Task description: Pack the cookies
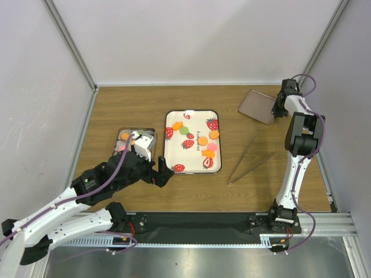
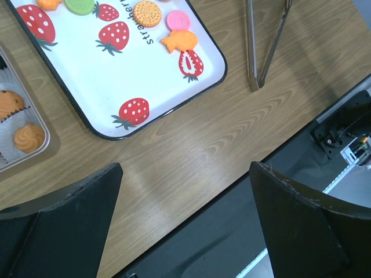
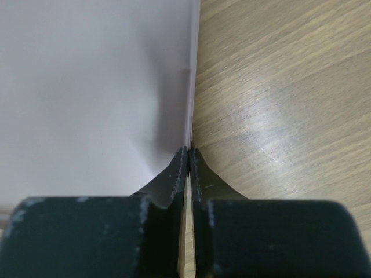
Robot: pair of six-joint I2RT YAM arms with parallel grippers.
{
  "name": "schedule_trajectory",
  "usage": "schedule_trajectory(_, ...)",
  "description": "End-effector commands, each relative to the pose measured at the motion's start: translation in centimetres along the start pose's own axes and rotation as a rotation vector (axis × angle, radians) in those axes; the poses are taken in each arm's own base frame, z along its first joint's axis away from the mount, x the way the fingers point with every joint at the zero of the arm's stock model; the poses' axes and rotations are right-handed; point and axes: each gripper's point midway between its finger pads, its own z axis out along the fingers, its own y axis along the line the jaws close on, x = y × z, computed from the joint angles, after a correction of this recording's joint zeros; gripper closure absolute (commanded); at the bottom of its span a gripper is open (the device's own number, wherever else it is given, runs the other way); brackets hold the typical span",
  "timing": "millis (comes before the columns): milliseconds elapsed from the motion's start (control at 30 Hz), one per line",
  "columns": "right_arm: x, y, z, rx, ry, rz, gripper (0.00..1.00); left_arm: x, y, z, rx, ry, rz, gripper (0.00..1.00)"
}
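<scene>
Plain white walls (image 1: 191, 40) enclose a wood-grain table (image 1: 203, 197) under even light.

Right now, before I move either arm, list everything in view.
tray: one, white with red strawberry prints, table centre
cookies: about six, orange, green, pink, on the tray
box: one, clear, left of the tray, more cookies inside, partly hidden
tongs: one pair, metal, right of the tray
lid: one, pinkish-brown, far right
table: one, wood-brown, under everything
left pincer: one, black, open, above the table near the tray's near corner
right pincer: one, black, shut on the lid's edge
</scene>
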Motion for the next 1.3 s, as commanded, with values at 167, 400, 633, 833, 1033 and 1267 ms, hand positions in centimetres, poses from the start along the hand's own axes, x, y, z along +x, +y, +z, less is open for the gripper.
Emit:
schedule_trajectory(167,-3.6,1.9,-4.9,-0.081,-0.096,0.053,1.0,-3.6,-0.4,-0.5,0.001,-0.085,0.021,0.01)
schedule_trajectory(400,-6.5,4.5,-11.0,-0.18,-0.193,0.079,1.0,-4.1,0.2,0.5,0.034,-0.06,-0.033,0.01)
schedule_trajectory(633,-5.7,9.7,-18.8,-0.28,-0.28,0.004,1.0,-5.7,1.2,0.7,0.085,-0.081,-0.095,0.0)
schedule_trajectory(833,0.8,16.8,-24.4,-0.438,-0.273,-0.118,1.0,-7.5,3.7,1.1,0.055,-0.117,-0.17,0.0)
schedule_trajectory(1033,7.4,20.9,-29.7,-0.614,-0.253,-0.189,1.0,-8.5,6.2,1.8,0.006,-0.174,-0.262,0.0)
schedule_trajectory(1267,12.4,23.1,-35.3,-0.795,-0.224,-0.263,1.0,-8.8,8.7,3.2,-0.042,-0.194,-0.354,0.0)
